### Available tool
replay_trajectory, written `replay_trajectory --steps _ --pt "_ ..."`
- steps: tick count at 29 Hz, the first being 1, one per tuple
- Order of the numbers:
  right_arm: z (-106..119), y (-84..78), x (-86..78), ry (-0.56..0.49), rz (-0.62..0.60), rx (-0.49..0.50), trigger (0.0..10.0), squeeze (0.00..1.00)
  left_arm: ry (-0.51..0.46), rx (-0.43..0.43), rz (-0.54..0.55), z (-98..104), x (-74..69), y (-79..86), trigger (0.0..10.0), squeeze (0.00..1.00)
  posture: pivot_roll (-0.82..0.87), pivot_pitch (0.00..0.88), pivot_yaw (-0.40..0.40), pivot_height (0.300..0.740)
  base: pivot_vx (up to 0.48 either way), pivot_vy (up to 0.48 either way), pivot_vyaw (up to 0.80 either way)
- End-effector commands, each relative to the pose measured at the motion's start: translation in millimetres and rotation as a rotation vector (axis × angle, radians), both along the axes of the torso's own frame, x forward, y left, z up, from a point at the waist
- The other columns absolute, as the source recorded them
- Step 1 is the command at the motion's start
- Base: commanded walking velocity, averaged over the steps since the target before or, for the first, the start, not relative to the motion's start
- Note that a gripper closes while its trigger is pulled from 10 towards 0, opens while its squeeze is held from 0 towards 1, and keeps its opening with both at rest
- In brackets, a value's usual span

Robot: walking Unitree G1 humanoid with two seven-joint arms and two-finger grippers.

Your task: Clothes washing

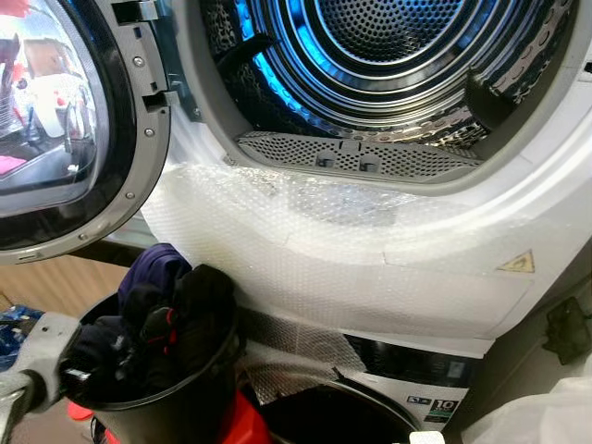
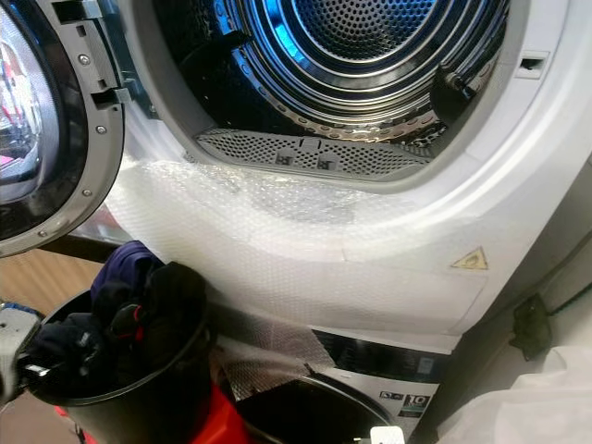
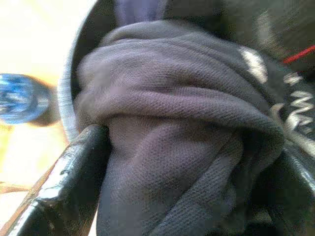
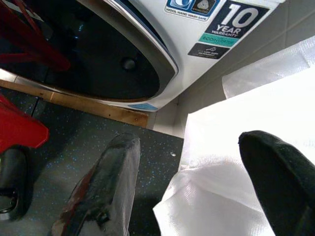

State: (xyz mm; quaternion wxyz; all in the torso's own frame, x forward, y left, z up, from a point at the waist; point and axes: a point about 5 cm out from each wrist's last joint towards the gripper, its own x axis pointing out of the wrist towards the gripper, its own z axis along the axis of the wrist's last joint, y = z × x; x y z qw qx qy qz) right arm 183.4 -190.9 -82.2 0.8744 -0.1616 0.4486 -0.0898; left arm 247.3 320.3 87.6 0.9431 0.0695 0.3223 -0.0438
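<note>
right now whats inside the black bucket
The black bucket is piled with dark clothes, black with a purple piece on top. The left gripper is open around a grey fold. Whatever lies under the pile is covered.

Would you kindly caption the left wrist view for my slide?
Left pincer open around dark clothes inside the black bucket.

You are looking at a home laundry corner; an upper machine [image 1: 388, 231] with open door [image 1: 65, 129] and steel drum [image 1: 388, 55] sits stacked over a second machine [image 4: 147, 44]; a black bucket [image 1: 176, 407] holds dark clothes [image 1: 157, 319]; the flooring [image 4: 74, 147] seems speckled.
</note>
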Motion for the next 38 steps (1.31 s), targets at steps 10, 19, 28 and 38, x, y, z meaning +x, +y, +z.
replay_trajectory --steps 10,19,28,38 --pt "1 -4.3 0.9 0.003 0.020 -0.014 10.0 0.00 0.078 -0.047 -0.007 -10 4.8 -6.0 10.0 0.00 0.22 0.000 0.023 0.740 0.000 0.000 0.00" --pt "1 -0.9 2.8 -0.004 0.031 -0.008 10.0 0.00 0.006 -0.053 0.039 -13 17.5 -11.6 0.0 0.00 0.21 0.000 0.014 0.740 0.000 0.000 0.00" --pt "1 -4.3 1.6 -0.005 0.016 -0.008 10.0 0.00 -0.016 -0.046 0.071 -15 23.5 -11.8 0.0 0.00 0.20 0.000 0.013 0.740 0.000 0.000 0.00" --pt "1 -2.7 1.5 -0.005 0.020 -0.005 10.0 0.00 -0.029 -0.054 0.075 -18 25.4 -14.5 0.0 0.00 0.20 0.000 0.012 0.740 0.000 0.000 0.00"
